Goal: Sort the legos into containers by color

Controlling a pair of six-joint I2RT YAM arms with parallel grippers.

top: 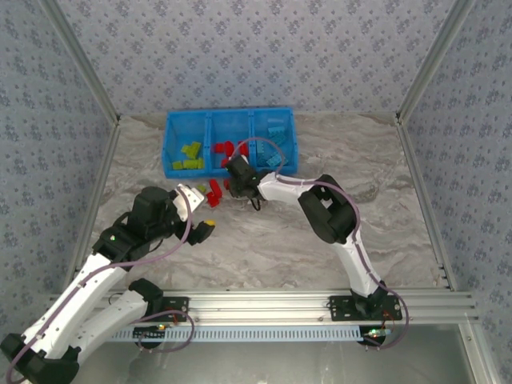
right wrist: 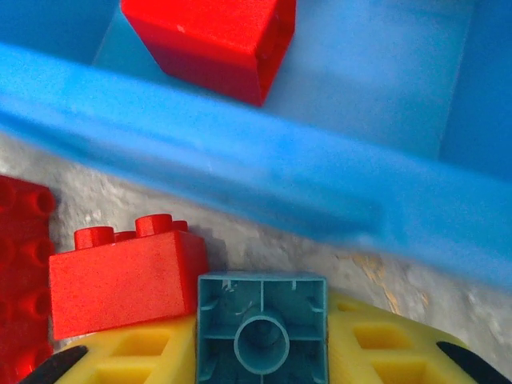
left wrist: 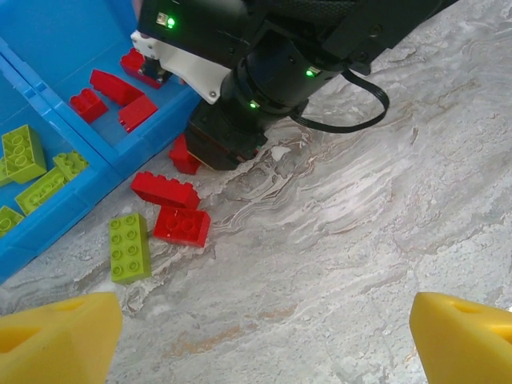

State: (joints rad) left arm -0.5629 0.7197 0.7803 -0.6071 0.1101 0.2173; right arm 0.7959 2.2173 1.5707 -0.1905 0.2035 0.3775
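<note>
- While clamped hollow side up toward the wrist camera, sits between the yellow fingers [right wrist: 180, 364] of the right gripper [top: 234, 170]: one light blue brick [right wrist: 262, 328], low over the table [left wrist: 360, 240], just outside the near wall [right wrist: 240, 180] of the bin tray [top: 170, 144].
- Lies close against a loose red brick [right wrist: 128, 280] on its left; cannot tell whether touching. Faces, past the wall, another red brick [right wrist: 212, 44] inside the middle compartment.
- Looks like mid-step: pick made, drop not yet done. Appears sorted so far as lime green bricks [top: 190, 156] in the left compartment, red ones [top: 226, 148] in the middle, light blue ones [top: 274, 128] on the right.
- Calls next for a lift clear of the wall, a carry rightward past the divider, then a release over the right compartment. Risks a snag on the wall if carried too low.
- Leaves yet to sort, near the bin's front: a few loose red bricks [left wrist: 164, 190] and a lime green brick [left wrist: 128, 246].
- As for the right arm, reaches up and left across the table from its base, elbow bent, wrist pitched down at the bin's front edge.
- As for the left gripper [top: 202, 210], hovers spread wide with nothing between its yellow fingertips [left wrist: 56, 336], aimed toward the loose bricks, arm folded back toward its base.
</note>
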